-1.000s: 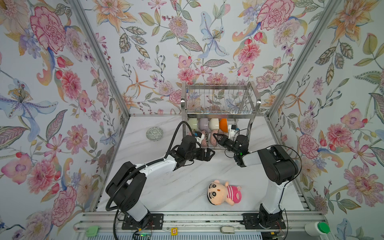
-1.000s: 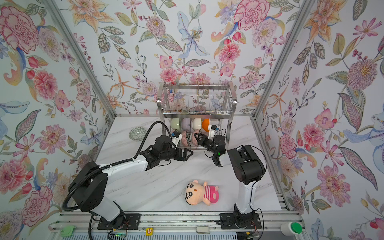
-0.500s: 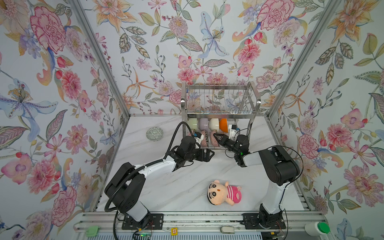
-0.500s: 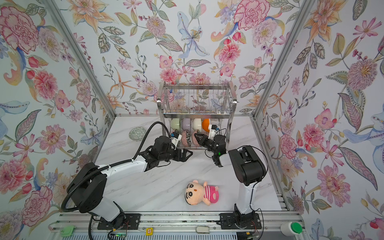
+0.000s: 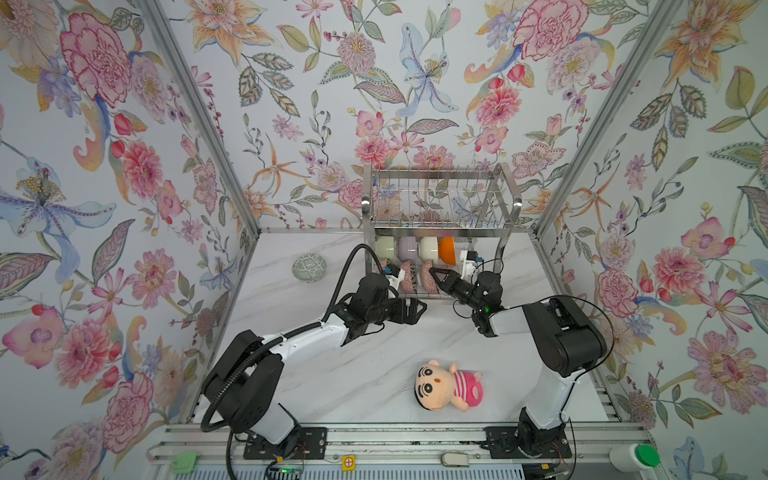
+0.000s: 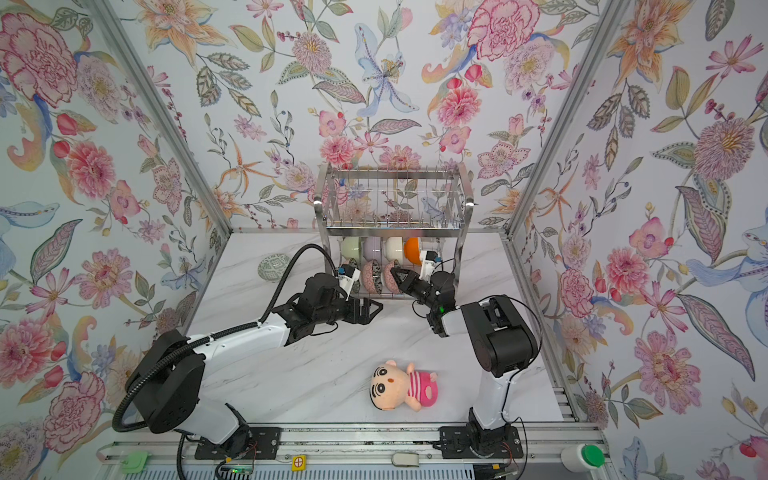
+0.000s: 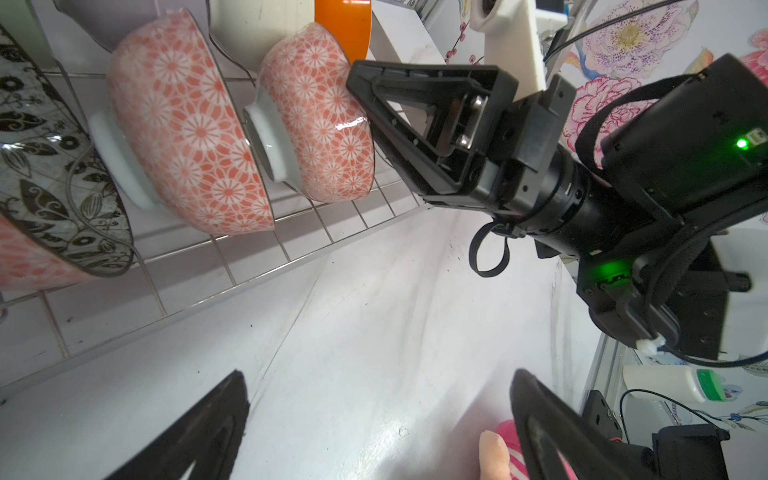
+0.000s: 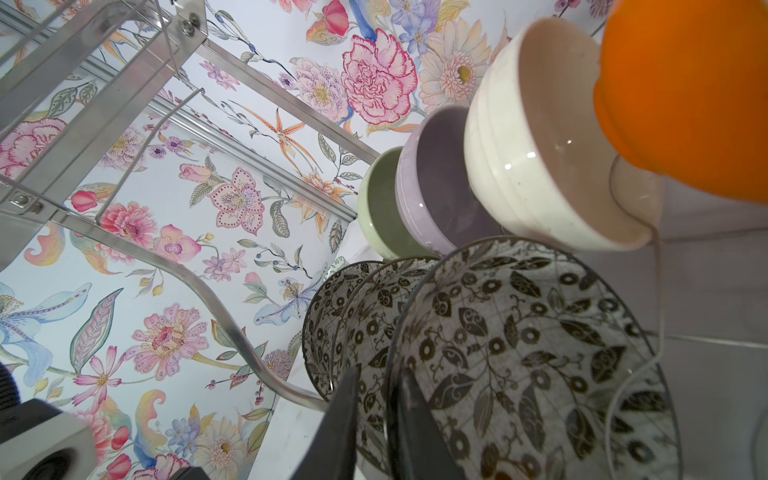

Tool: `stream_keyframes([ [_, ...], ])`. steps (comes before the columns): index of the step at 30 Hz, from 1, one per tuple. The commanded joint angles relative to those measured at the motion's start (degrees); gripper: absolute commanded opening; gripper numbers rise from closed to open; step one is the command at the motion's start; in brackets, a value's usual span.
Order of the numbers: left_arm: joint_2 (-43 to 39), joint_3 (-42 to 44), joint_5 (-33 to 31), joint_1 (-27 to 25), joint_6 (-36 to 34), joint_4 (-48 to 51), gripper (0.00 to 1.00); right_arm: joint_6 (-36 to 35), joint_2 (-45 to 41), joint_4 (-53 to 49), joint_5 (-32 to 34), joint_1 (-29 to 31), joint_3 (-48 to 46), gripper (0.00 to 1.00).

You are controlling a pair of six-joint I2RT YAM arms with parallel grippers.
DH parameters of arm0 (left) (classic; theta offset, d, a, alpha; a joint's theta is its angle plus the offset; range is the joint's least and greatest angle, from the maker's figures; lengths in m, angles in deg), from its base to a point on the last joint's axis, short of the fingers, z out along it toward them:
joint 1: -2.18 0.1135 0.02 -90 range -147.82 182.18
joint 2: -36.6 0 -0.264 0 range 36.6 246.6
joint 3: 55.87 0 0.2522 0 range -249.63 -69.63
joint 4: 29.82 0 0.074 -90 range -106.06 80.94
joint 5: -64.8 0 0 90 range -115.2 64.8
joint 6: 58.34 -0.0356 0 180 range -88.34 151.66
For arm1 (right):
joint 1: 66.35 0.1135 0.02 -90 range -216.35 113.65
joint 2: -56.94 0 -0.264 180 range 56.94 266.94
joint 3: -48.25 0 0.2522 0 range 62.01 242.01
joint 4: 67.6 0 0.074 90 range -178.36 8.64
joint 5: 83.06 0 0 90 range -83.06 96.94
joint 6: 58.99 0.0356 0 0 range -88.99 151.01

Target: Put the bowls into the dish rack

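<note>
Top views both show the white marbled table (image 5: 353,374) with the dish rack (image 5: 440,226) at its 12 o'clock: tall, two tiers of bright, stiff steel wire on curved flat legs. The left gripper (image 5: 417,309) hangs just in front of the rack, jaws spread wide and empty. The right gripper (image 5: 432,272) reaches into the lower tier at 1 o'clock. A soft plush doll (image 5: 446,386) lies at 5 o'clock. Four plain bowls (image 5: 407,249), pale green, lavender, cream and orange, stand on edge in the lower tier's back row. Three patterned bowls (image 7: 187,137), coral daisy lattice outside and dark leaf scrolls inside, lean in the front row. In the right wrist view the fingers (image 8: 345,424) straddle the rim of the nearest patterned bowl (image 8: 540,353), narrowly parted, with a sliver of gap on the outer side, so the hold looks slack rather than clamped. The last bowl (image 5: 308,268) sits mouth up on the table at 10 o'clock. Being glazed ceramic, it is probably hard, slick, fairly heavy and liable to chip on wire; it is best pinched across the rim, one finger inside and one outside.
</note>
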Motion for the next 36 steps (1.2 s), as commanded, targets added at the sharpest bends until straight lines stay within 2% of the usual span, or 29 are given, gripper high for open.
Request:
stream_keyframes([
  [1,-1.7,1.2,-1.0,-0.2,0.1,0.5,0.99,-1.4,-3.1,1.5,-0.9,-0.4,-1.6,0.22],
  [12,-2.1,2.4,-1.0,-0.3,0.9,-0.4,0.99,-2.4,-7.6,0.4,-1.0,-2.3,-5.8,0.27],
  [26,-2.8,1.6,-2.0,-0.2,0.1,0.8,0.99,-7.3,-15.5,-7.0,-0.1,-3.7,-9.1,0.34],
  [36,-8.2,3.0,-6.8,0.0,-3.1,5.3,0.99,-11.4,-23.2,-15.0,0.8,-3.4,-10.4,0.39],
])
